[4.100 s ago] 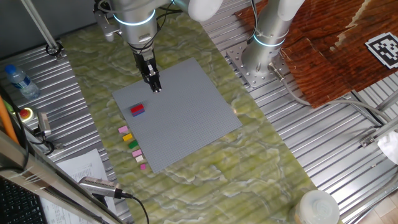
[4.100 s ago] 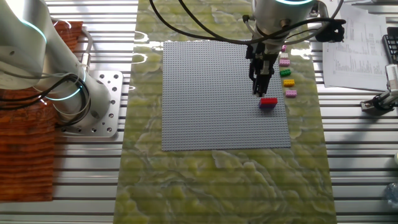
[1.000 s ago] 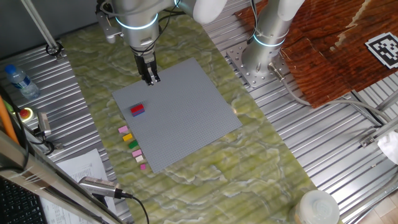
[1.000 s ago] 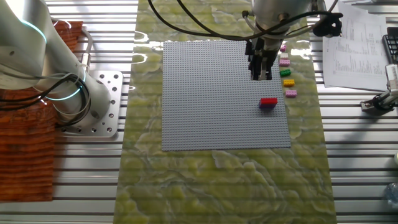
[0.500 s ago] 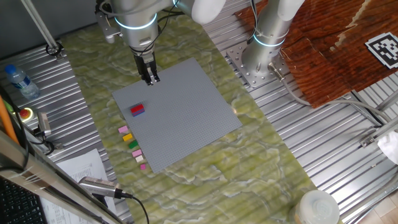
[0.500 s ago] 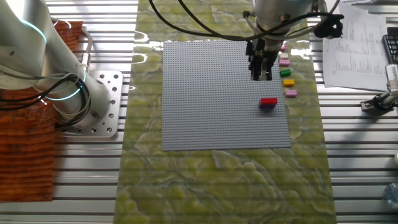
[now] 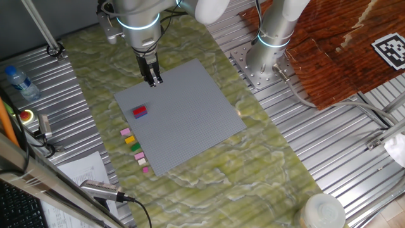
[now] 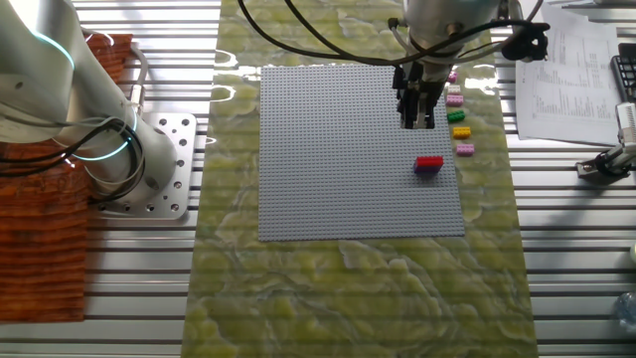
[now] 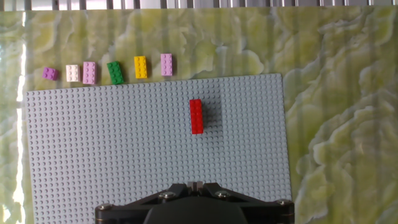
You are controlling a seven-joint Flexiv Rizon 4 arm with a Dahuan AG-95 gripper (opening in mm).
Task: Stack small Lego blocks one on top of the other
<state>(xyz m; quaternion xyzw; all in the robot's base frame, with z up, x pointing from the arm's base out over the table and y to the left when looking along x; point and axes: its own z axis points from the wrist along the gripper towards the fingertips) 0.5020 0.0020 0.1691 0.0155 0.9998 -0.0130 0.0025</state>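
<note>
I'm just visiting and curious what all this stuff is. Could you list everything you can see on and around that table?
Red brick: one, red, on the grey baseplate; a purple layer shows beneath it in the fixed views.
Loose bricks: six, purple, white, pink, green, yellow, pink, in a row on the mat beside the baseplate.
Baseplate: one, grey, on the green mat.
Mat: one, green marbled, on the table.
Water bottle: one, clear, table edge.
Papers: white, beside the mat.
Gripper: one, black, above the baseplate, empty.

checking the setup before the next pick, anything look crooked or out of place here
Nothing stands out. The red block sits square on the grey baseplate, apparently atop a purple one. The loose blocks lie in a tidy row off its edge. The gripper hangs above the baseplate, holding nothing.
</note>
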